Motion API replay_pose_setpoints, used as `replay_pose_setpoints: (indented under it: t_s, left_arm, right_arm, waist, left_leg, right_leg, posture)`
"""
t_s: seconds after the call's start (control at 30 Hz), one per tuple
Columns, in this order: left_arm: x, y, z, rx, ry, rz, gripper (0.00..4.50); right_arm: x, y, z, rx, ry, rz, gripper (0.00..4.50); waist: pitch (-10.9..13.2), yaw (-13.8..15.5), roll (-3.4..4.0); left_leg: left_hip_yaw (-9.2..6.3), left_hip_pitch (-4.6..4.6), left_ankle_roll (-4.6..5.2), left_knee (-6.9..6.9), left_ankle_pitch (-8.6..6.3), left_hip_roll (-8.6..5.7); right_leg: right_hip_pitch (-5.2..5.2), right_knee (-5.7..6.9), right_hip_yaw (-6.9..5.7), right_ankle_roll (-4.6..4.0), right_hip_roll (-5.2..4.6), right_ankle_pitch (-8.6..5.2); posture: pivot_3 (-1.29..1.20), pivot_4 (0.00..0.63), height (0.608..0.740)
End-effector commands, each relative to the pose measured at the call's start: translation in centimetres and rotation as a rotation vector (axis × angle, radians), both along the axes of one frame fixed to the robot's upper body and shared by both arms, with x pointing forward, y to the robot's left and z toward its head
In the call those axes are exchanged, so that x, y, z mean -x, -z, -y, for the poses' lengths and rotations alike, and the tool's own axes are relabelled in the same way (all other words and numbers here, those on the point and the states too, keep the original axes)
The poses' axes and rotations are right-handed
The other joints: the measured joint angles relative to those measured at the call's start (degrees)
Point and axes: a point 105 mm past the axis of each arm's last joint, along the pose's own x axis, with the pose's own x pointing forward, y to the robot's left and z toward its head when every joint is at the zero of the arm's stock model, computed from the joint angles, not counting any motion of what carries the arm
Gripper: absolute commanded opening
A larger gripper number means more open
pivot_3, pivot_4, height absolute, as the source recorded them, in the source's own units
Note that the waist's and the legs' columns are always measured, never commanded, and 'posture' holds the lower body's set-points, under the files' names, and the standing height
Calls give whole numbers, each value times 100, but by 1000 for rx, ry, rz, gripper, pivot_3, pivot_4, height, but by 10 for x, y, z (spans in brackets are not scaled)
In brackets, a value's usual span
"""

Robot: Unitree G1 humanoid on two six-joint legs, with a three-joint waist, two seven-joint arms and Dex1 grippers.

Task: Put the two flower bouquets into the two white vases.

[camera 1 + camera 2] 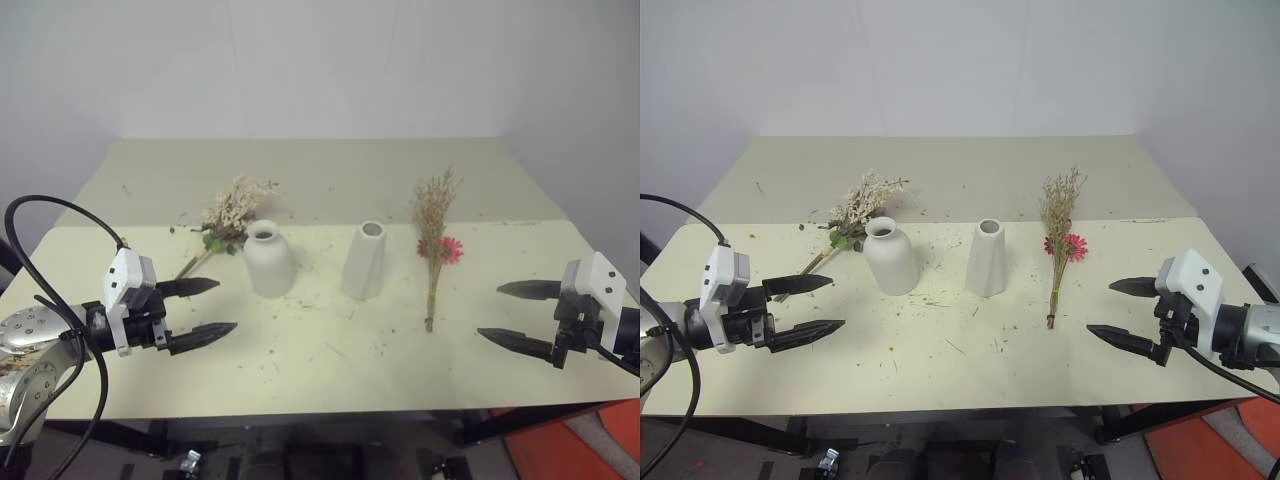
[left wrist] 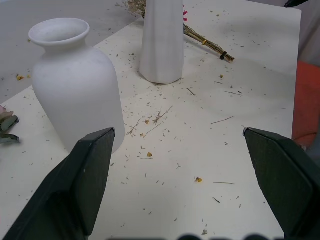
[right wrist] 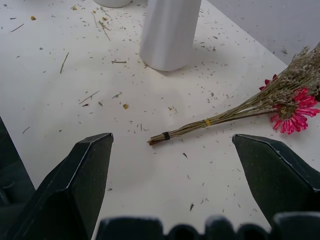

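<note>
Presently both open-jawed grippers, left gripper (image 1: 196,312) and right gripper (image 1: 520,315), are hovering empty; the slim tan-brown dried bouquet with red-pink daisies (image 1: 436,240), lying right of the tall tapering matte white vase (image 1: 364,260), likely light, brittle; best pinched at its bound stems.

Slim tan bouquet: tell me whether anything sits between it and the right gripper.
Nothing visible does. The right gripper is open, and bare table with only plant crumbs lies between it and the slim tan bouquet, whose stem end points toward the near edge. The tall vase stands on the bouquet's far side, out of that path.
</note>
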Motion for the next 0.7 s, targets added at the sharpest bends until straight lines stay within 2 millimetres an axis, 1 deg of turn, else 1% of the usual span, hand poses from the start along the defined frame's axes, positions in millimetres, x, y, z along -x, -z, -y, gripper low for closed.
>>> replay_pose_setpoints:
  t_s: [0.03, 0.37, 0.5, 0.7]
  left_arm:
    - [2, -8, 0, -12, 8, 34, 4476]
    - [2, -9, -1, -13, -2, 35, 4476]
    - [-4, -13, -4, 3, -49, 54, 4476]
    - [-13, -14, -13, -45, -127, 40, 4476]
  right_arm:
    - [-2, -8, -2, 8, -7, 50, 4500]
    - [-3, -8, -2, 6, -1, 52, 4500]
    - [-4, -9, -5, -17, -2, 56, 4500]
    - [-4, -12, -10, -26, -28, 59, 4500]
  waist:
    - [0, 0, 0]
    - [0, 0, 0]
    - [0, 0, 0]
    - [0, 1, 0]
  left_leg:
    - [0, 0, 0, 0, 0, 0]
    - [0, 0, 0, 0, 0, 0]
    - [0, 0, 0, 0, 0, 0]
    - [0, 0, 0, 0, 0, 0]
  right_leg:
    - [0, 0, 0, 0, 0, 0]
    - [0, 0, 0, 0, 0, 0]
    - [0, 0, 0, 0, 0, 0]
    - [0, 0, 0, 0, 0, 0]
  posture:
    - [0, 150, 740]
    - [0, 150, 740]
    - [0, 150, 740]
    - [0, 150, 740]
